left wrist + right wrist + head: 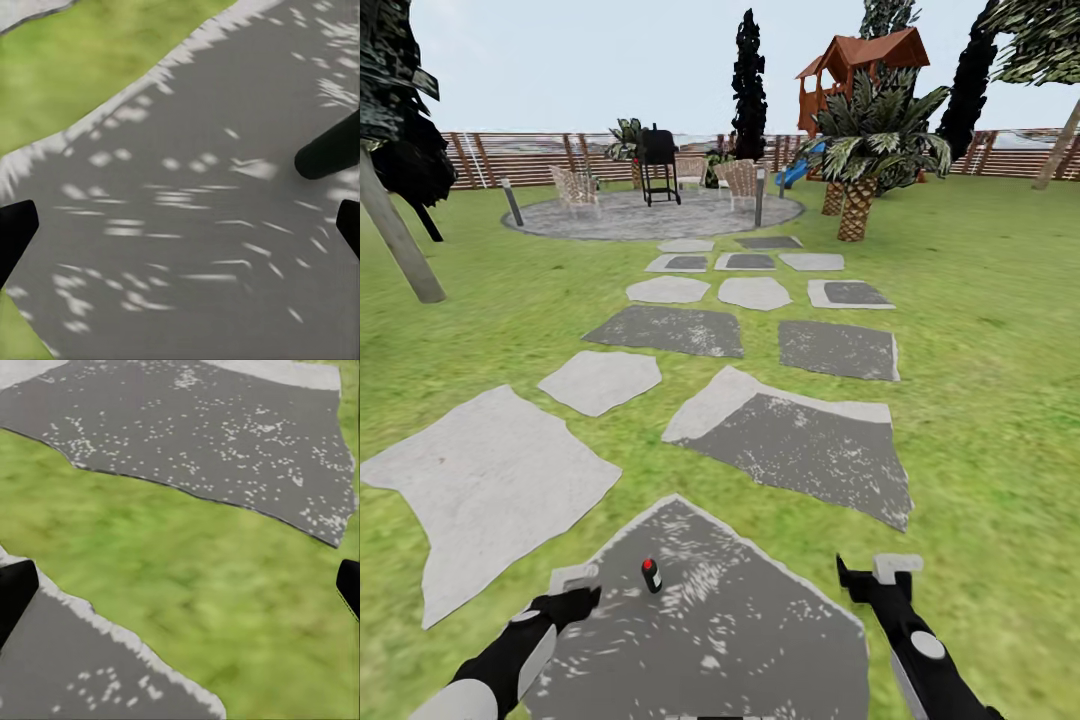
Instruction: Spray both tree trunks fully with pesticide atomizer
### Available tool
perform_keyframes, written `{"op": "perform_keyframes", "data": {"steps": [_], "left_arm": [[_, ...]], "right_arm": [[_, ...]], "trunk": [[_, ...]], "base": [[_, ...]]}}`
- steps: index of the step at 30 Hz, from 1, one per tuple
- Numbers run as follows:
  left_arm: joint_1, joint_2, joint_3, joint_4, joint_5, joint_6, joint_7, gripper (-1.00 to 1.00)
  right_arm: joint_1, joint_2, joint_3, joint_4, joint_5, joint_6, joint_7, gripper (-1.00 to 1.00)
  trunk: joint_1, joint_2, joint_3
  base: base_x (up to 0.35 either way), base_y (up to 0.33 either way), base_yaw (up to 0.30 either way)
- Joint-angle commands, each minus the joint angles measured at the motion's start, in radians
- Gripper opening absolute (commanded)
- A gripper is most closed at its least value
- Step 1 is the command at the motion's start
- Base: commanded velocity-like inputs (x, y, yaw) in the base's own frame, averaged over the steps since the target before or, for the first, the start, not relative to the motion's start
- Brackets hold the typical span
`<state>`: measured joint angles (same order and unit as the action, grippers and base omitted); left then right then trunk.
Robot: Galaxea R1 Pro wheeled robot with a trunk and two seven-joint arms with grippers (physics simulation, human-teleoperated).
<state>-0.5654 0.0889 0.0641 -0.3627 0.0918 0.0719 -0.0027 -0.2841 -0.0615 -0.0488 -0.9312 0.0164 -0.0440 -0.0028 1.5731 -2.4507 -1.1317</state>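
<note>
Clearly, by view:

Head view, progress: nothing is done yet; the pesticide atomizer (651,575) is not picked up, so grasping it and spraying both trunks all remain.
Head view, atomizer: a small dark bottle with a red top, upright at lower centre on a grey paving slab (760,640), not on the grass (980,400).
Head view, grippers: the left gripper (575,588) is near the atomizer at lower left, apart from it; the right gripper (880,575) is at lower right, farther off. Both carry nothing.
Head view, trees: one bare grey trunk (395,235) leans at the left edge; another (1060,145) at the upper right.
Left wrist view: dark fingertips (330,150) spread wide over sun-dappled slab (187,225), nothing between them.
Right wrist view: fingertips (15,592) at opposite frame edges, spread wide over grass (225,585) between slabs, empty.
</note>
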Motion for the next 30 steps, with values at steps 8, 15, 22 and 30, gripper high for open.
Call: {"op": "perform_keyframes", "data": {"steps": [8,15,22,30], "left_arm": [[-0.004,-0.008,0.003,-0.003,0.011,0.006,0.001,1.0],[-0.006,-0.001,0.008,-0.003,0.012,0.006,0.008,1.0],[-0.003,0.0,0.009,-0.002,0.012,0.005,0.011,1.0],[-0.005,0.0,0.01,-0.004,0.016,0.004,0.012,1.0]], "right_arm": [[-0.019,-0.001,0.005,-0.003,0.003,0.003,0.009,1.0],[-0.02,-0.002,0.005,-0.004,0.003,0.003,0.009,1.0],[-0.02,-0.002,0.004,0.0,0.004,0.003,0.009,1.0],[-0.02,-0.003,0.005,-0.001,0.004,0.003,0.009,1.0]], "trunk": [[0.0,0.0,-0.001],[0.0,0.0,-0.001],[0.0,0.0,-0.001],[0.0,0.0,-0.001]], "base": [[0.202,-0.173,0.0],[0.079,-0.287,0.0],[-0.022,-0.291,0.0],[-0.005,-0.227,0.0]]}}
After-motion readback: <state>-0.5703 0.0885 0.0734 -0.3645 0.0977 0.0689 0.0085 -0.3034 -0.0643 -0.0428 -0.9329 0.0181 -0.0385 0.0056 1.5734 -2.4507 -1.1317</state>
